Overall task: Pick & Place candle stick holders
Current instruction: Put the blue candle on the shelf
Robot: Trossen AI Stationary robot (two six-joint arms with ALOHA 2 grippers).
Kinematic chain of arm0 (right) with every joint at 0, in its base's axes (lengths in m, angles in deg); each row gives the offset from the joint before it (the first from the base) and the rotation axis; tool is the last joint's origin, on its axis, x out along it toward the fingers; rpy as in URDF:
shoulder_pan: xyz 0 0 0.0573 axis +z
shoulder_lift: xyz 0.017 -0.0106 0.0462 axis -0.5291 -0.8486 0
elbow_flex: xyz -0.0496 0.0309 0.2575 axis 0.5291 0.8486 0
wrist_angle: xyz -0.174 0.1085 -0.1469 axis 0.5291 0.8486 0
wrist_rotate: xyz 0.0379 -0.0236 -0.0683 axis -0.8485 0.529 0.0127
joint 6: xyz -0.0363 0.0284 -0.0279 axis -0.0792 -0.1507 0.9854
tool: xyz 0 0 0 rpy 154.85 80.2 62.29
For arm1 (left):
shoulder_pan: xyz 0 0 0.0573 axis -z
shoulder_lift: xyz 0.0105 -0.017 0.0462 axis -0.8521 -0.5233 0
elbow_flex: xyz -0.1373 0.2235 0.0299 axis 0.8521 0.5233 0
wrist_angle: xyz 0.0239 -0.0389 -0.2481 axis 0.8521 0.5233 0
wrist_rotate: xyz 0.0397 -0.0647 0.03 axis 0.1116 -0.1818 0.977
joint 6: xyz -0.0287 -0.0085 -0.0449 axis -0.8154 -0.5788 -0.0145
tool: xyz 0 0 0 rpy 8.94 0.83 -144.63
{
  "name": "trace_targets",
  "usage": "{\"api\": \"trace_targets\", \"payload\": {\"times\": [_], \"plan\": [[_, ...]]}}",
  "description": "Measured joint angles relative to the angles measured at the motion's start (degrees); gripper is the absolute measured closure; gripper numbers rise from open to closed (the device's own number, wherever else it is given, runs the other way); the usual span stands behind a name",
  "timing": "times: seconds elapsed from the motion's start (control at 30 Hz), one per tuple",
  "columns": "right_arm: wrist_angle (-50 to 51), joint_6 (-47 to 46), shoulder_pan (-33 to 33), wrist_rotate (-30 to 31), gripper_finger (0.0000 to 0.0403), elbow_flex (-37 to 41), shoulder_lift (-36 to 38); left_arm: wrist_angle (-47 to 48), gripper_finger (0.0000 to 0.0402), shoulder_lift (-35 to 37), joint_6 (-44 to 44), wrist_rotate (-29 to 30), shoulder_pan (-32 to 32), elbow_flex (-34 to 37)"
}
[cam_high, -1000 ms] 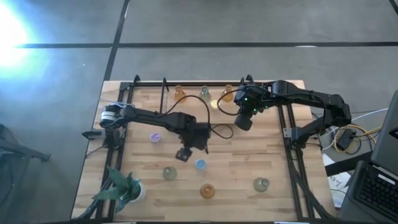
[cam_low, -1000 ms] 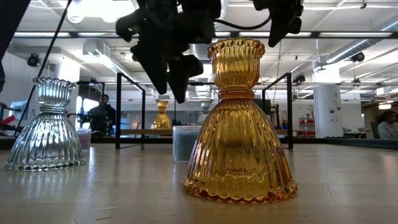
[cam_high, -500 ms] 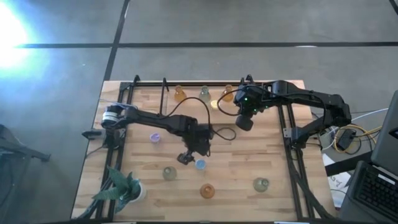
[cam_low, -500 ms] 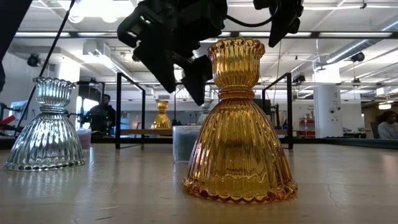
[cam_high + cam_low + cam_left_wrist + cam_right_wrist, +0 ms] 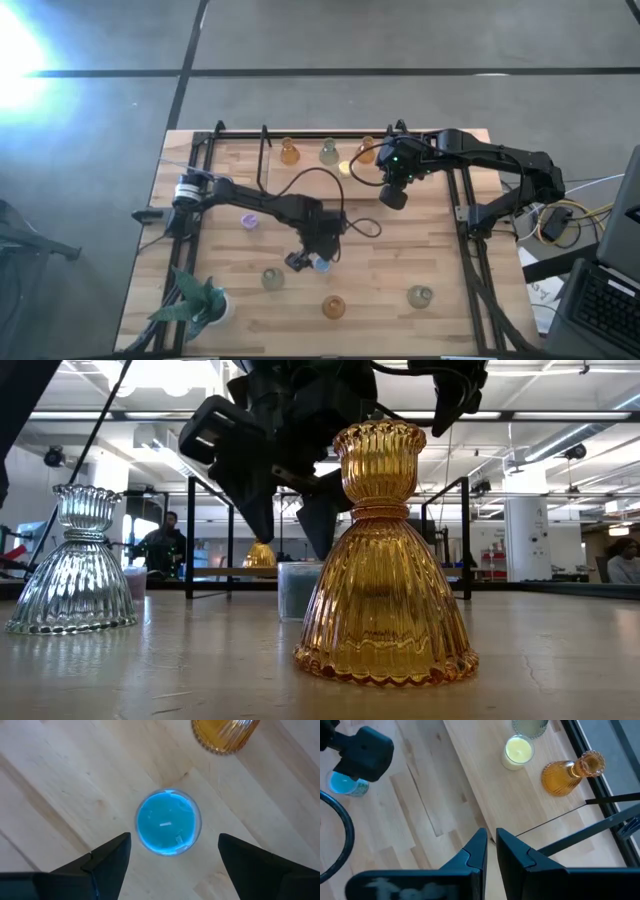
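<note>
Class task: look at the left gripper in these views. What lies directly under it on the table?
Under the open left gripper stands a low, round blue holder on the wooden table, showing between the fingers and untouched. An amber holder stands apart beyond it. The blue holder's base is hidden.

Industrial lab hall: exposed ceiling ducts (image 5: 150, 440), concrete floor (image 5: 400, 35).

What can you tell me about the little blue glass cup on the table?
The blue cup is a low, round, see-through glass holder standing upright on the wooden table. It looks bright blue from above. The left gripper hangs right over it, fingers open on either side, not touching. An amber holder stands nearby, apart from it.
</note>
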Motion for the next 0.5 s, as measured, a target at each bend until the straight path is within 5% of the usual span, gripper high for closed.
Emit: {"api": "trace_targets", "payload": {"times": [0.5], "plan": [[-0.06,0.0,0.07,-0.03,0.0369,1.71,0.0,-9.42,0.0099,-0.79,2.28,6.51,3.19,6.08]]}}
